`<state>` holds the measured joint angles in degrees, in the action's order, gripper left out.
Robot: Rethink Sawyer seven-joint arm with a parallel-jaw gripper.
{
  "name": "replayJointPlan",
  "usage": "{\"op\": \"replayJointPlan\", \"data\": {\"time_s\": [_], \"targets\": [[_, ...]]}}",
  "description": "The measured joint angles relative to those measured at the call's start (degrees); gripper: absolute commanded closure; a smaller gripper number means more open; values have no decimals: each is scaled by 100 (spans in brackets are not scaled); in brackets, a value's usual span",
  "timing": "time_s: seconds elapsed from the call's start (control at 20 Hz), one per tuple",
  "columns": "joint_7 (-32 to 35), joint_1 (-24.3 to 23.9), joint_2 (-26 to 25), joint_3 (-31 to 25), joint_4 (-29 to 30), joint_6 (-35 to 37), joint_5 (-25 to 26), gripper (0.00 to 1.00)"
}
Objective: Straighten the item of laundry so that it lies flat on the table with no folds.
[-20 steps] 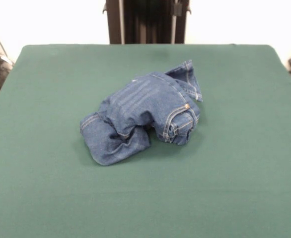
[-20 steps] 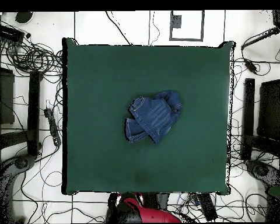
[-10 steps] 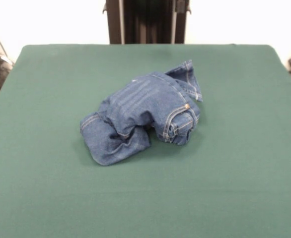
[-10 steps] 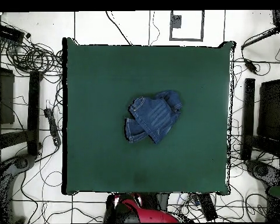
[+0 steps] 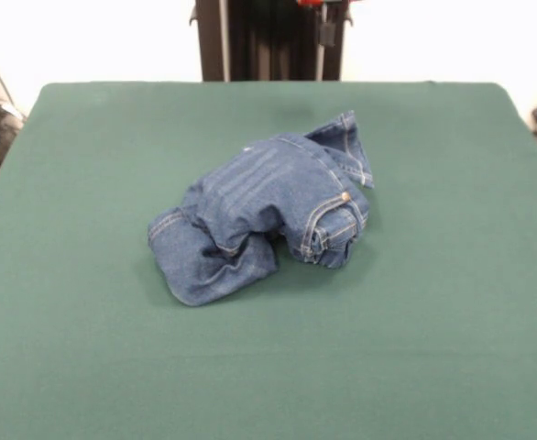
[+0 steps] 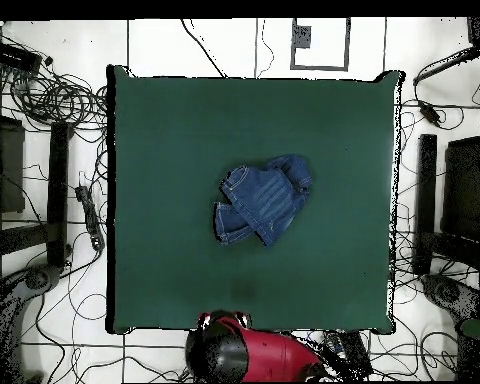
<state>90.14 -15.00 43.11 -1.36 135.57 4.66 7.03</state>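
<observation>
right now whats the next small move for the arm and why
Probably bring the arm out over the table toward the jeans: they lie bunched and folded near the middle, untouched, with the arm back at the table's edge.

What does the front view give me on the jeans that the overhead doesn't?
Front only: the jeans stand up in a bunched heap, with one leg folded under at the near left and a brass button showing. Overhead only: the red arm sits at the table's bottom edge, and the heap lies near the table's middle. Both: the jeans are crumpled and nothing touches them.
</observation>
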Motion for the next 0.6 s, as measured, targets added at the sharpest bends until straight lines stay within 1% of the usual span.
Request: {"op": "replayJointPlan", "data": {"time_s": [0.4,0.6], "targets": [[1,205,-239,-1,-665,467,-170,100],[0,341,-261,-1,-1006,748,-252,100]]}}
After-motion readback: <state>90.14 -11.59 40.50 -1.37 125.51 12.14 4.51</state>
